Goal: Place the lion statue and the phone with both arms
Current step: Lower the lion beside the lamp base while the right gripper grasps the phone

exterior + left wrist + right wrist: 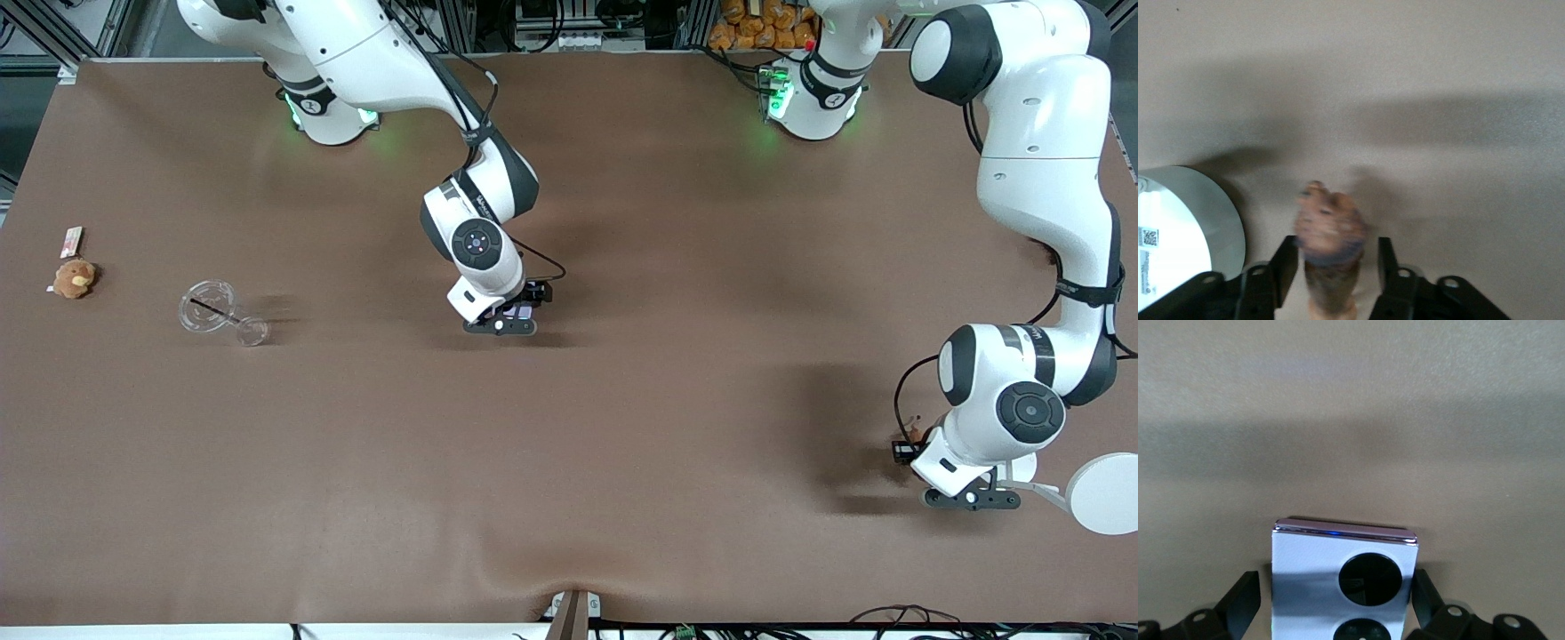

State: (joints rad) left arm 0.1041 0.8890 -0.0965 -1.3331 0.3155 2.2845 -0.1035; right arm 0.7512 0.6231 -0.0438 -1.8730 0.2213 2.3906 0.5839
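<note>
While left end effector (1331,267) pinches lion statue (1330,233), right end effector (1331,600) straddles phone (1345,577).

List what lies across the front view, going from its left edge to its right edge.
Tan plush toy → clear glass → right end effector around the phone → lion statue → left end effector → white round object.

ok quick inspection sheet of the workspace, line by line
surface: brown table, small wrinkle at the edge nearest the front camera
job's things: phone between the right gripper's fingers; lion statue between the left gripper's fingers
clutter: tan plush toy, clear glass, white disc
grippers: right gripper mid-table; left gripper beside the white disc
cables: black cable along the left arm's wrist
surroundings: orange items at the table's base edge
</note>
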